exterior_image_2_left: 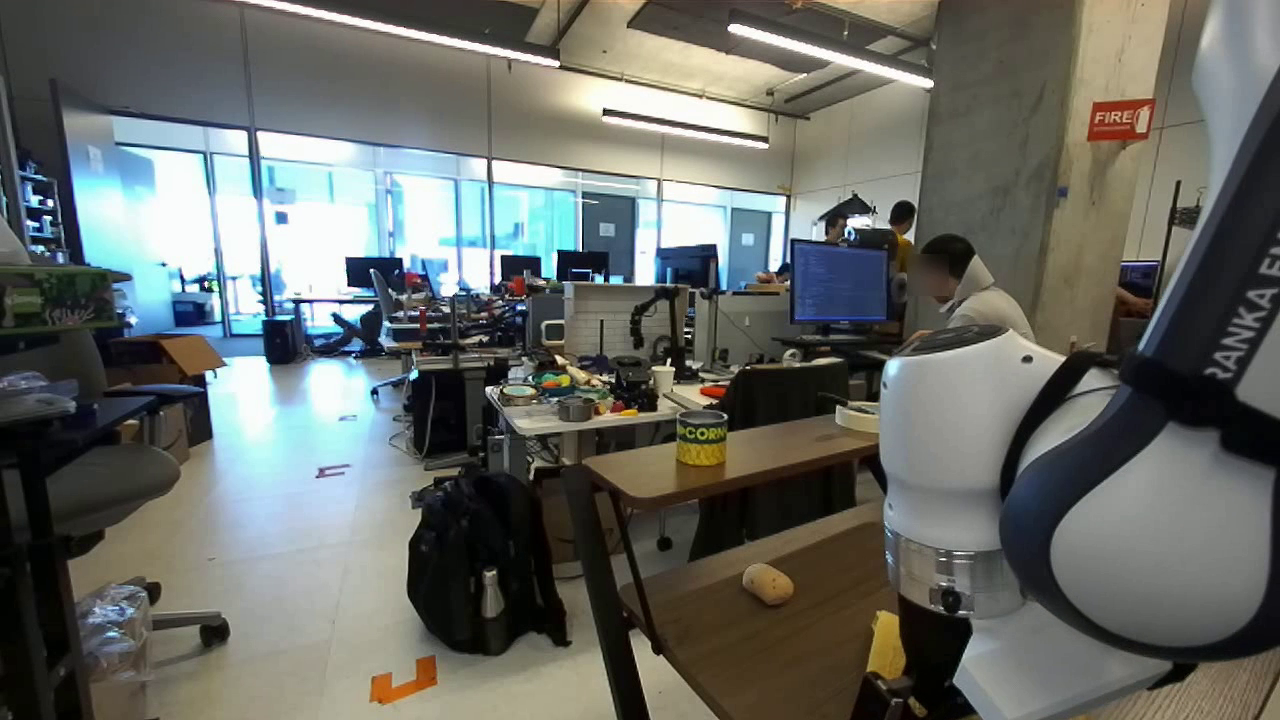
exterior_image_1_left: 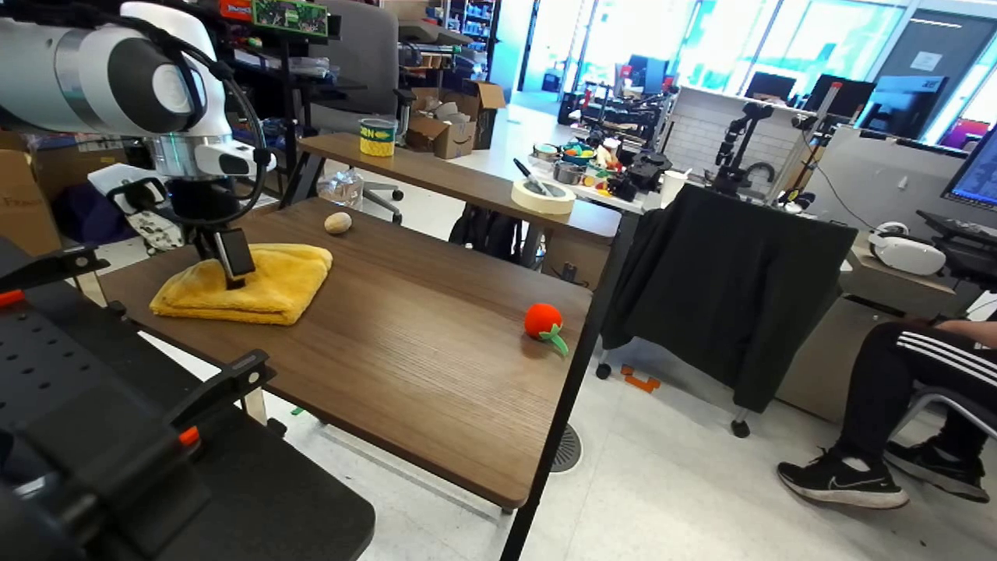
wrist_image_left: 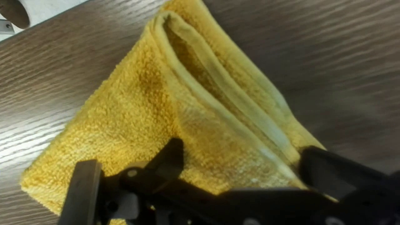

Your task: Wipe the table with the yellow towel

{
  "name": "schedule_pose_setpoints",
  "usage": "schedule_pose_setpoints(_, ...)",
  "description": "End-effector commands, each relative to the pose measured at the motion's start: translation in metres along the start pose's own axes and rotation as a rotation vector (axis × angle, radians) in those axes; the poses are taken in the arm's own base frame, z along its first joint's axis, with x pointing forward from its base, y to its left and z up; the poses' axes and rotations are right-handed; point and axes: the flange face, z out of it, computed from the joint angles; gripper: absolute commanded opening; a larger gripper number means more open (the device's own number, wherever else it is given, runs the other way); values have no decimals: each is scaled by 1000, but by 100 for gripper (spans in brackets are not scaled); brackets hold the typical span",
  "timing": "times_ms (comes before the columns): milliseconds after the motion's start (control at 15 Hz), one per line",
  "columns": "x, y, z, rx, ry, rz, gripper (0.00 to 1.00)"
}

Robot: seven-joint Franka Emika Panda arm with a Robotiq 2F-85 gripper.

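On the brown wood-grain table lies the folded yellow plush towel, right at the end beneath the white-and-black robot arm; the black two-fingered gripper is down at the cloth, its fingers spread well apart in the wrist view, yellow pile showing across the gap, nothing clamped. Near the towel sits a tan oval potato, and away towards the opposite end, there it is, a round red toy tomato with a green stalk. Raised along the table's long side runs a narrow brown wooden shelf, a yellow-and-green corn can standing at one end, a cream roll of tape towards the other with a black marker poking out of it. Out into the room we go: a black cloth hangs draped just past the table, a seated person in black striped trousers near it; in an exterior view a black fabric backpack stands on the pale floor with a silver bottle at its side, a grey concrete pillar carries a red FIRE sign, and bright glass walls stretch across the back under long white strip lights
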Motion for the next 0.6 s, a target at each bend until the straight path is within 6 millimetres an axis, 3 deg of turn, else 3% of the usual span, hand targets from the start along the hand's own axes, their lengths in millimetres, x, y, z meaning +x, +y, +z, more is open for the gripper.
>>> schedule_pose_setpoints(0, -2, -5, 0, 10, -6, -29, 100)
schedule_pose_setpoints(533, -4, -11, -1, 22, -11, -68, 100)
